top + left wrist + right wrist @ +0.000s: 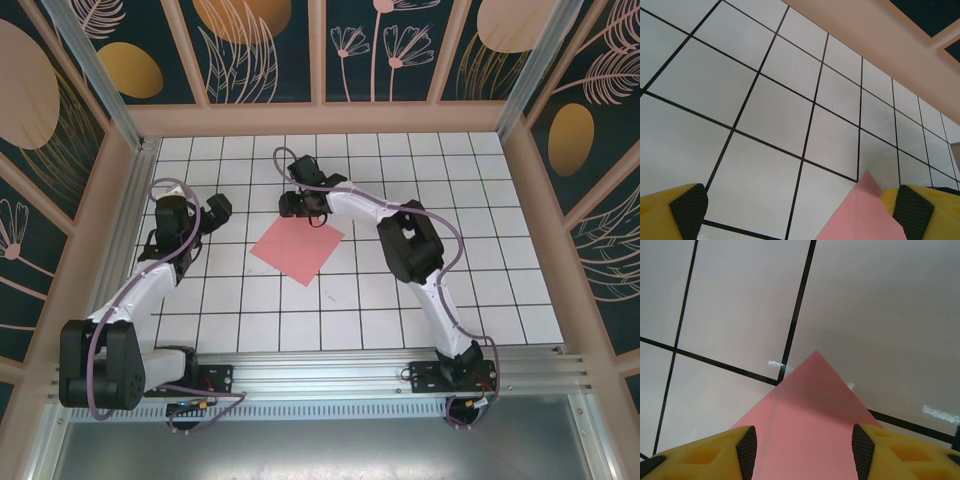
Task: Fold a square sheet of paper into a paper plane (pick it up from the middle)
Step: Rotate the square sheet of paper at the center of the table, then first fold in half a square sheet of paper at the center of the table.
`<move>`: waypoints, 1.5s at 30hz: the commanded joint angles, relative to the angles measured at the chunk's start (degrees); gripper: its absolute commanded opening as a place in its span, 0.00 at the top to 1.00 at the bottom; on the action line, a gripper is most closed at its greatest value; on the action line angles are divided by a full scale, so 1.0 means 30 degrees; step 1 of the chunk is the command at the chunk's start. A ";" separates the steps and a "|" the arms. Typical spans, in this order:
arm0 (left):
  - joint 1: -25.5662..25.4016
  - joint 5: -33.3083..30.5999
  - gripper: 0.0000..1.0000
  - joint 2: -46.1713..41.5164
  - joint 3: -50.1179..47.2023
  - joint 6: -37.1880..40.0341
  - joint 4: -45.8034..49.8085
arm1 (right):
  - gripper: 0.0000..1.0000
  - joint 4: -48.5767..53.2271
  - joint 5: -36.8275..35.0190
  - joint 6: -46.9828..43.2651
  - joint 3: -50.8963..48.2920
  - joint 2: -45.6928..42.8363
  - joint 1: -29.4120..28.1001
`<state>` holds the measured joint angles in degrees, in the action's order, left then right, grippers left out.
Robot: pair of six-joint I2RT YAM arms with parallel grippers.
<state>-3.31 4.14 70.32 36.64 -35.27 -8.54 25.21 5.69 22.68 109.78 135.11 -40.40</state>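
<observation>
paper: thin pink-red square sheet of paper [298,248] lies flat and unfolded on the white gridded worktop [500,290], left of the middle and about midway between far and near edges.

orientation: set skew to the grid lines, diamond-wise. one corner points toward the far edge, the opposite one toward the near edge. a square, so no long axis; nothing yet resembles a plane.

right end effector [290,204]: low over the sheet's far corner. wrist view shows the yellow fingers [862,450] partly apart, pink sheet [810,415] between and beneath them, nothing held.

left end effector [218,208]: wide open, empty, just beside the sheet's left corner [865,215], toward the left edge.

handling (judgement): very light, limp, creases at any pinch and probably skates on the smooth tile. flush to the worktop, so no edge to get under. best hold is the middle, pressing down and pinching up a small ridge. a corner grip would likely leave the rest drooping.
</observation>
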 commanded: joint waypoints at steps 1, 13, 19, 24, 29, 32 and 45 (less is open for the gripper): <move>0.0086 0.0435 0.01 0.0245 -0.0093 -0.0256 0.0275 | 0.43 0.2069 0.0160 -0.0217 0.1434 0.1020 0.0020; 0.0065 0.1641 0.02 0.0918 0.0037 -0.0607 0.0326 | 0.42 0.2850 -0.1419 0.1149 -0.0486 0.0510 0.0306; 0.0025 0.2817 0.01 0.1074 0.0193 -0.0811 0.0638 | 0.42 0.1970 -0.3962 0.3826 -0.5167 -0.2875 0.0517; -0.0287 0.3774 0.01 0.1018 0.0128 -0.1322 0.1082 | 0.42 0.0924 -0.4623 0.6291 -0.9358 -0.5998 0.0548; -0.1715 0.4239 0.06 0.1290 0.0100 -0.1794 0.1823 | 0.41 -0.0888 -0.4267 0.6766 -1.1590 -0.8804 0.0603; -0.3125 0.4364 0.10 0.1812 0.0436 -0.2383 0.2431 | 0.35 0.0066 -0.4199 0.6009 -1.1003 -0.9614 0.0668; -0.7048 0.4629 0.53 0.3872 0.0267 -0.7167 0.1359 | 0.18 0.1815 -0.2719 0.3691 -1.0859 -0.8403 -0.0324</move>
<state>-24.16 18.61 80.75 36.77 -52.45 -3.31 27.57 -4.21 36.86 75.81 107.59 -41.28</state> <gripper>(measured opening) 0.495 0.819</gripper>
